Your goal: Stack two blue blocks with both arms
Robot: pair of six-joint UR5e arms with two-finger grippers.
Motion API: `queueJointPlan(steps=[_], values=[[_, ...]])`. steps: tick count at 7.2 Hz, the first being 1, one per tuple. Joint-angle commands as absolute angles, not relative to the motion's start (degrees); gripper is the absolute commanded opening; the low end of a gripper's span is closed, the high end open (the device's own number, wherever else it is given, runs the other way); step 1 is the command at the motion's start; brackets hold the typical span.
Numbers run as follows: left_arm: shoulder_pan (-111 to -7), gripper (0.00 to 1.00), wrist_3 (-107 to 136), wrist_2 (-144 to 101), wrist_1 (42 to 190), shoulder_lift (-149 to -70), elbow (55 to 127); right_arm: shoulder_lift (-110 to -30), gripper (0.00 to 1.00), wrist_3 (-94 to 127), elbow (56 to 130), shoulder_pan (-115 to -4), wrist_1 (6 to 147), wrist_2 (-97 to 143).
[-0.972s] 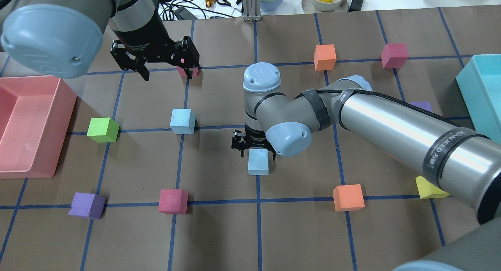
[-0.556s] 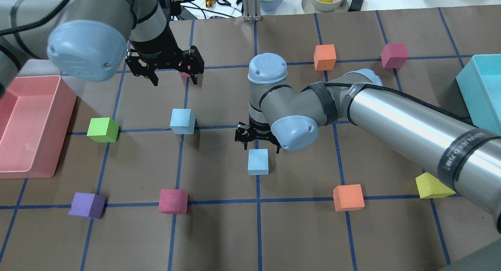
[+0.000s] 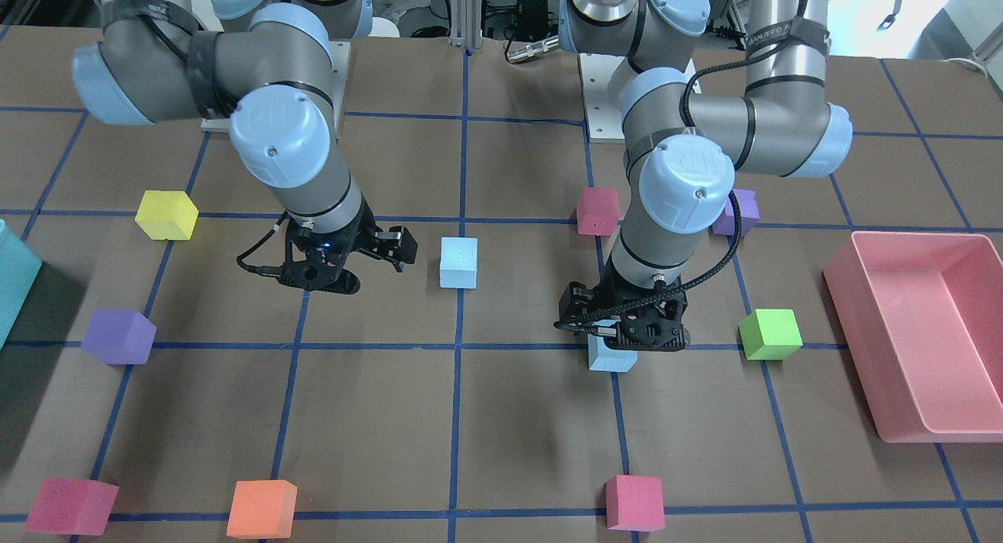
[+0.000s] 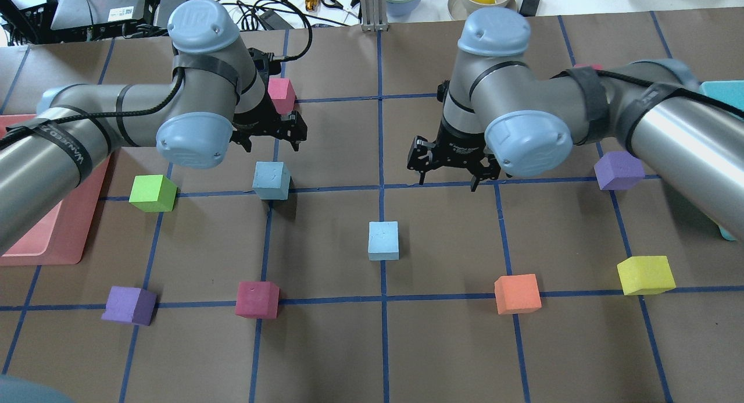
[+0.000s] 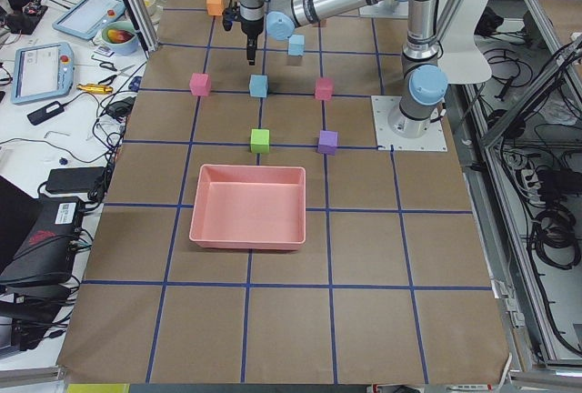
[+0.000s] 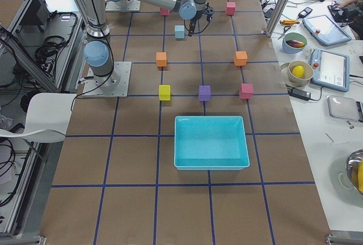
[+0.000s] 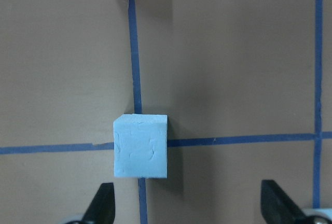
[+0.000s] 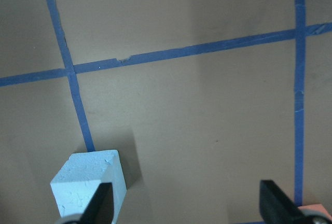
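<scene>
Overhead exterior view: the left gripper (image 4: 270, 142) hangs with its fingers spread and empty just behind the left blue block (image 4: 271, 180), which sits on the table (image 4: 325, 345) at a tape crossing. The left wrist camera shows that block ahead of the fingertips, not yet between them, so this looks like lining up for a pick. The right gripper (image 4: 446, 181), also spread and empty, hovers above and just to the side of the middle blue block (image 4: 383, 240), probably leaving that one clear as the base of the stack.
</scene>
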State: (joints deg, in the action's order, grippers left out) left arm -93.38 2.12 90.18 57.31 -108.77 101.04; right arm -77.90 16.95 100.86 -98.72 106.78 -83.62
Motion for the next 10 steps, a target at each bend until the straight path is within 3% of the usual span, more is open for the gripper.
queueJointPlan(steps=[1, 4, 5, 7, 10], values=[[-91.67, 1.0, 1.32, 90.35, 55.55, -112.66, 101.78, -82.86, 1.0, 8.4, 98.27, -95.82, 103.55, -86.54], [-91.58, 1.0, 1.93, 90.27, 55.55, -115.57, 102.3, -89.18, 1.0, 3.26, 95.98, -93.25, 93.37, -88.58], [-91.58, 0.94, 1.67, 90.35, 55.55, -116.19, 102.39, -91.38, 1.0, 2.99, 95.72, -93.08, 90.47, -89.99], [-91.58, 0.49, 1.67, 90.53, 55.63, -116.46, 102.13, -93.87, 1.0, 3.16, 93.96, -93.08, 88.42, -90.88], [-94.55, 0.46, 9.87, 88.43, 60.96, -113.3, 99.25, -93.51, 1.0, 0.2, 93.96, -90.81, 88.51, -92.9]])
